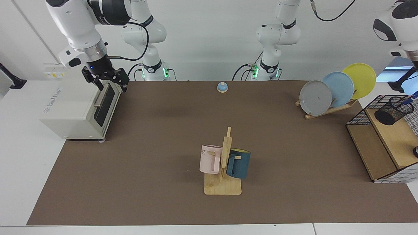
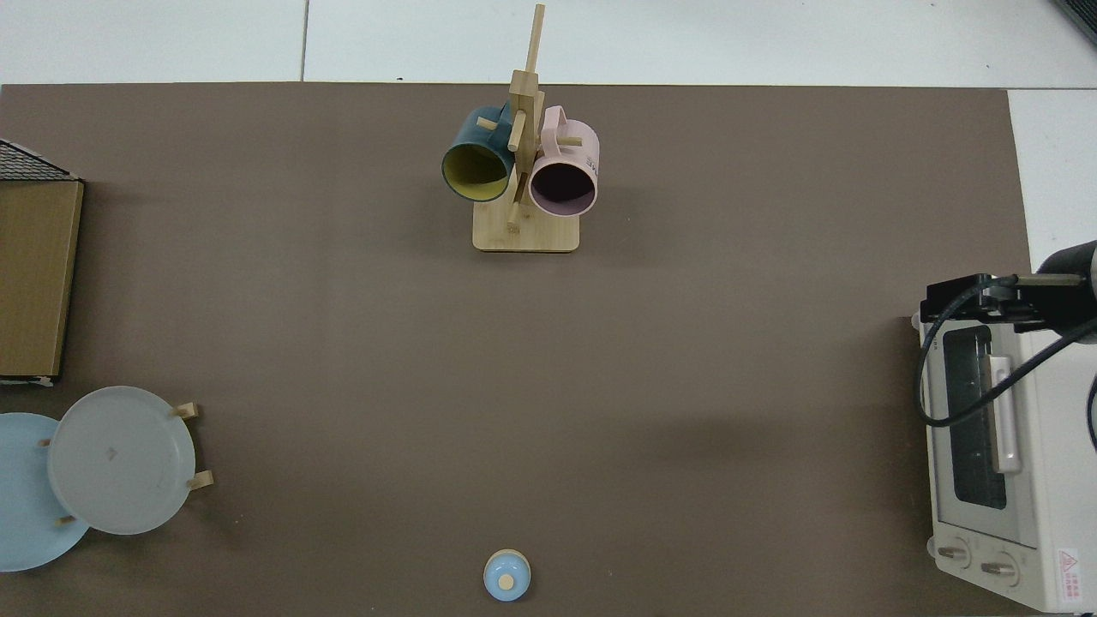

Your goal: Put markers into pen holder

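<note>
- Your right gripper hangs with jaws spread wide, empty, just above the one toaster oven.
- One marker sits in the one pen holder (far across from those jaws).
- Left gripper is out of view.
- Two mugs, three plates.

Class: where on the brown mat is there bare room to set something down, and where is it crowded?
Bare: the broad stretch between toaster oven, mug rack and plate rack. Crowded: the shelf basket with the pen holder.
</note>
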